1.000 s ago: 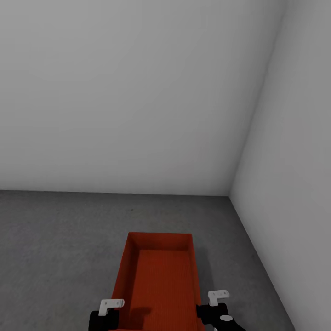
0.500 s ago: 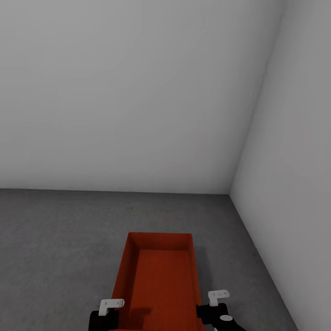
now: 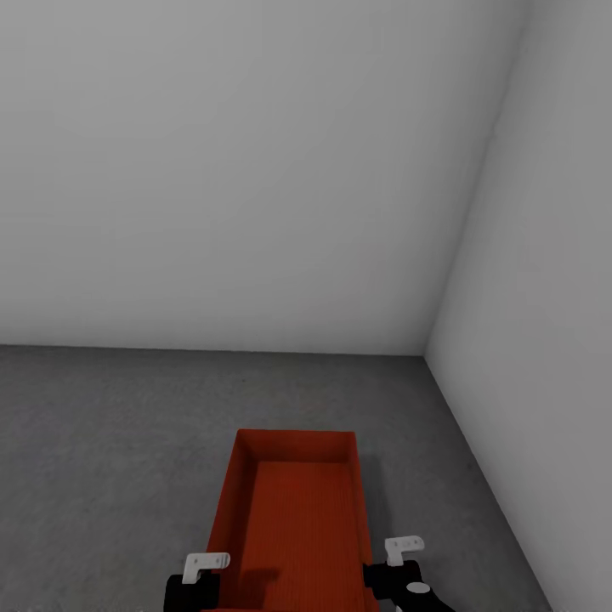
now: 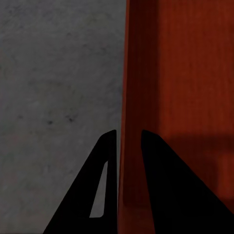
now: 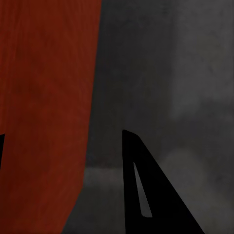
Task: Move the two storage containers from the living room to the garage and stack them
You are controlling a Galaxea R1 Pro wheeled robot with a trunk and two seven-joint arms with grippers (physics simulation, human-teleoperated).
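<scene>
One orange-red storage container (image 3: 297,518) lies lengthwise in front of me over the dark-grey concrete floor (image 3: 110,442) of the garage, near a corner. My left gripper (image 3: 201,576) is at its left long wall and my right gripper (image 3: 396,571) at its right long wall. In the left wrist view the left gripper (image 4: 129,132) is shut on that thin wall of the container (image 4: 185,87). In the right wrist view the right gripper (image 5: 61,139) stands open, its fingers wide apart astride the container (image 5: 44,97) wall, with a gap at one finger. I cannot tell whether the tub rests on the floor.
Plain pale-grey walls (image 3: 255,187) meet in a corner ahead and to the right (image 3: 544,280). Bare concrete floor stretches to the left of the tub and ahead of it up to the wall.
</scene>
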